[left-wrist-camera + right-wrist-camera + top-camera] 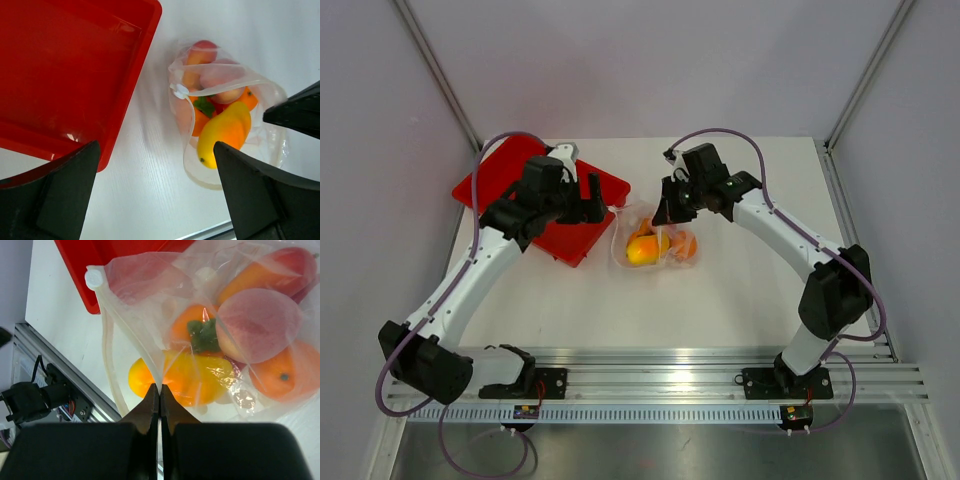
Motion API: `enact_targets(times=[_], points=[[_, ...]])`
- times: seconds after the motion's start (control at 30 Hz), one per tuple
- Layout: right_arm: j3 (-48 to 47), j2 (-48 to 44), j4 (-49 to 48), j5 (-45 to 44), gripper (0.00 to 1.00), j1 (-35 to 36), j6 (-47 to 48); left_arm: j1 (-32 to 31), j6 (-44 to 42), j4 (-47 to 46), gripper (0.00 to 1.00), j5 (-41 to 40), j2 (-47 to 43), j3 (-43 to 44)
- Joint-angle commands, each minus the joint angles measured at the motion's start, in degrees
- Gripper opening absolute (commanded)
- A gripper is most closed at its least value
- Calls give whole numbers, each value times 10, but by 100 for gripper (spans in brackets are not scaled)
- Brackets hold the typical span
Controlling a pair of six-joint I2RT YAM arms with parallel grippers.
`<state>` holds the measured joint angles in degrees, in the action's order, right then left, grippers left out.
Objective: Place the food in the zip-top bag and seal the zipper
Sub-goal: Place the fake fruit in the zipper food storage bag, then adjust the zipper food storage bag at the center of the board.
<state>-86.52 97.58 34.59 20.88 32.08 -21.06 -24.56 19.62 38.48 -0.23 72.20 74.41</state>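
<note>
The transparent zip-top bag [655, 240] lies on the white table with the food inside: a yellow-orange oval [185, 377], a pale pink ball [257, 325], an orange ball [280, 372], another orange piece with a green leaf [192, 327] and a red-orange oval [270, 270]. My right gripper [160, 387] is shut on the upper lip of the zipper [127, 325]; the lower lip curves apart from it, so the mouth stands open. My left gripper [155, 195] is open and empty over the table, between the tray and the bag [227, 115].
A red tray [520, 180] sits at the back left, close to the bag, under my left arm. A white round tab [92, 277] marks the zipper's end. The aluminium rail [650, 375] runs along the near edge.
</note>
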Motion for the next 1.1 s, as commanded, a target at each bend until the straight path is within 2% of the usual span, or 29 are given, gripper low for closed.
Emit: enact_targets(times=[0.0, 0.1, 0.23, 0.3, 0.43, 0.6, 0.9, 1.0, 1.07], points=[[3, -34, -13, 28, 2, -3, 51, -3, 5, 22, 97, 29, 0, -23], [-12, -34, 0, 24, 2, -3, 66, -17, 9, 0, 92, 75, -34, -66], [-32, -28, 15, 22, 2, -3, 82, -31, 40, -61, 84, 95, -97, -146], [-38, -27, 19, 21, 2, -3, 87, -32, 47, -84, 84, 110, -110, -172], [-45, -23, 29, 11, 1, -4, 87, -37, 48, -96, 82, 119, -93, -176], [-37, -30, 23, 6, 1, -3, 78, -42, 44, -163, 73, 156, -75, -229], [-22, -42, 23, 1, 2, -3, 66, -43, 50, -224, 70, 162, -33, -226], [-22, -39, 20, 2, 2, -3, 65, -44, 52, -237, 65, 175, -6, -211], [-28, -36, 23, 5, 3, -3, 65, -44, 54, -246, 56, 177, 9, -204]])
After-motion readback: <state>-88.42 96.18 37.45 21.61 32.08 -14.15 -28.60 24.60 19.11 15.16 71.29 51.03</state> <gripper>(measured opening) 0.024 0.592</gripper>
